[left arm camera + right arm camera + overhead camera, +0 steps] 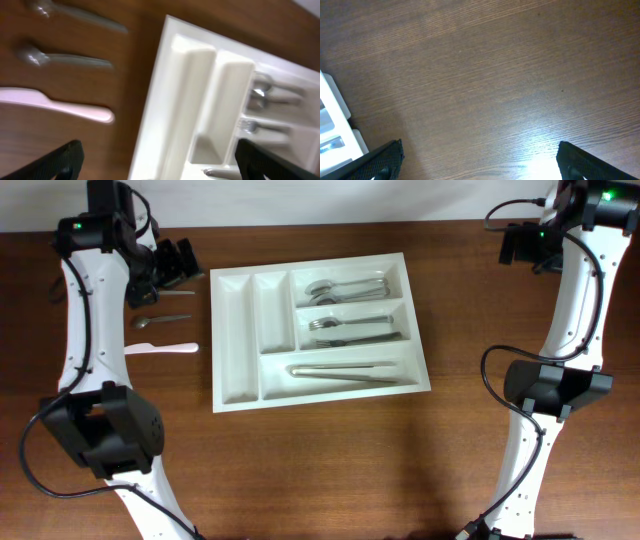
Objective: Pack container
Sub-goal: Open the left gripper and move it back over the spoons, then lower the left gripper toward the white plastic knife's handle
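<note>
- At the left gripper [176, 264], the jaws are seen spread wide with nothing between them. The right gripper [518, 246] is likewise open and empty, over bare table [495, 75].
- Near the left jaws, three loose pieces are laid in a row on the wood: an upper spoon [80, 16], a lower spoon [65, 59] and a white knife [55, 104].
- Further out, the container [233, 340] is set mid-table, between the arms. Its crosswise compartments are stocked with spoons [345, 287], forks [345, 330] and long metal pieces [350, 370], while both narrow upright compartments are bare.
- A pickup is judged to be the step in hand. The jaws should be turned across a handle (not along it) and lowered almost to the wood, since every piece lies flat.
- The upper spoon, being nearest, is best taken first, so that its neighbours are not nudged.
</note>
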